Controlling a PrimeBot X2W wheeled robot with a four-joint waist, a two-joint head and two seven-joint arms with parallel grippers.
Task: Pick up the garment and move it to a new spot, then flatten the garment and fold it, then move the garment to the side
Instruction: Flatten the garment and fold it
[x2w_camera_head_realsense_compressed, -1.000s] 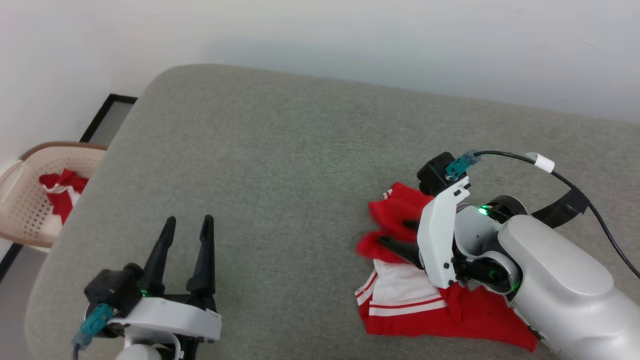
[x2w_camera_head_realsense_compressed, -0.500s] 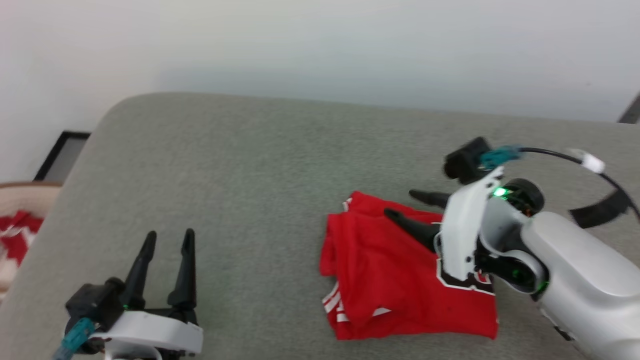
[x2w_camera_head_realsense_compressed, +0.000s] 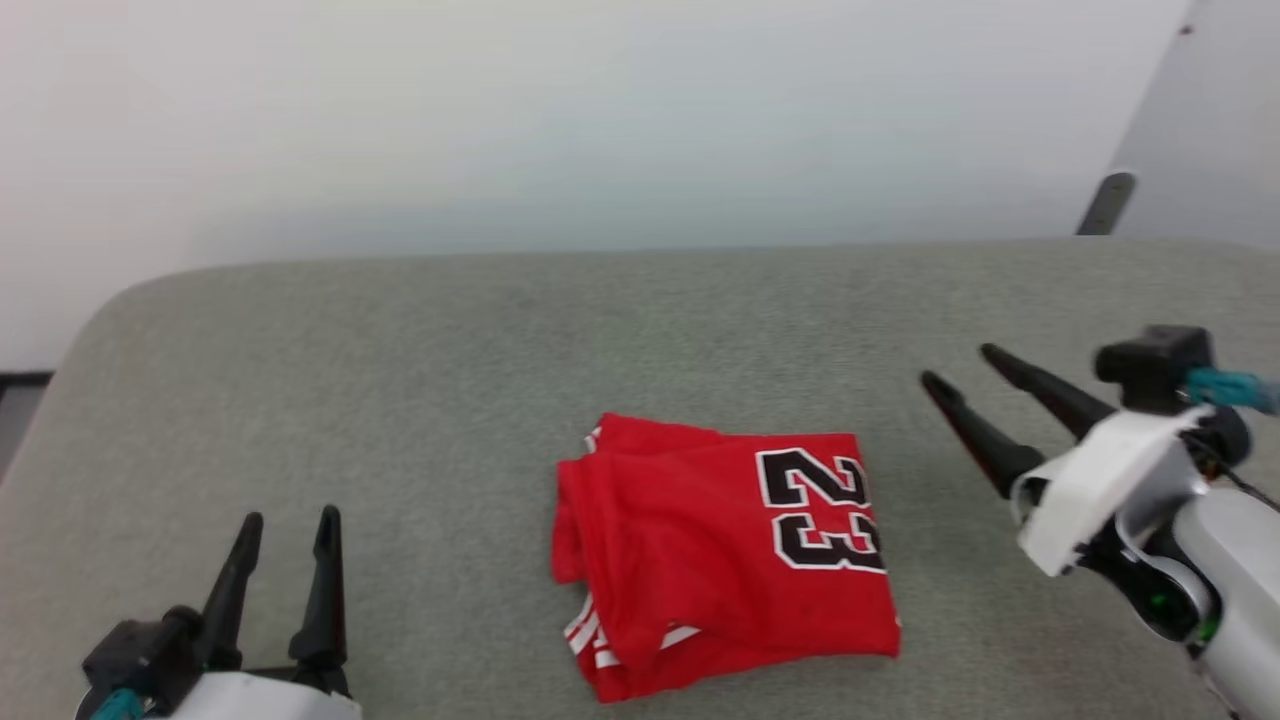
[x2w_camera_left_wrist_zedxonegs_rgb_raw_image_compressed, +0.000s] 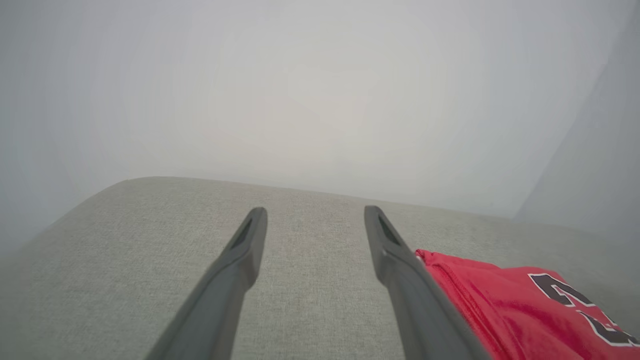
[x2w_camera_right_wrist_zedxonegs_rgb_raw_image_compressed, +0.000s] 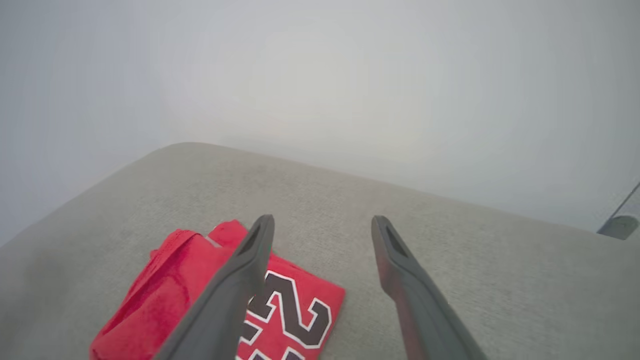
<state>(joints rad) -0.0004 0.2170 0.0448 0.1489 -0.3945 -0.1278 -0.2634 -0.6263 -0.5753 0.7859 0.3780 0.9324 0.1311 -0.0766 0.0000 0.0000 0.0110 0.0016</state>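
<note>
Finds the folded shirt (x2w_camera_head_realsense_compressed: 725, 560) left of the right gripper (x2w_camera_head_realsense_compressed: 955, 365), nearer it than the left gripper (x2w_camera_head_realsense_compressed: 289, 516); notes both spread wide, empty, clear of cloth.

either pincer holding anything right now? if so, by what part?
Nothing is held. The left pincer and right pincer are both open, with nothing between their fingers. The folded garment lies free on the grey cushion, apart from both.
</note>
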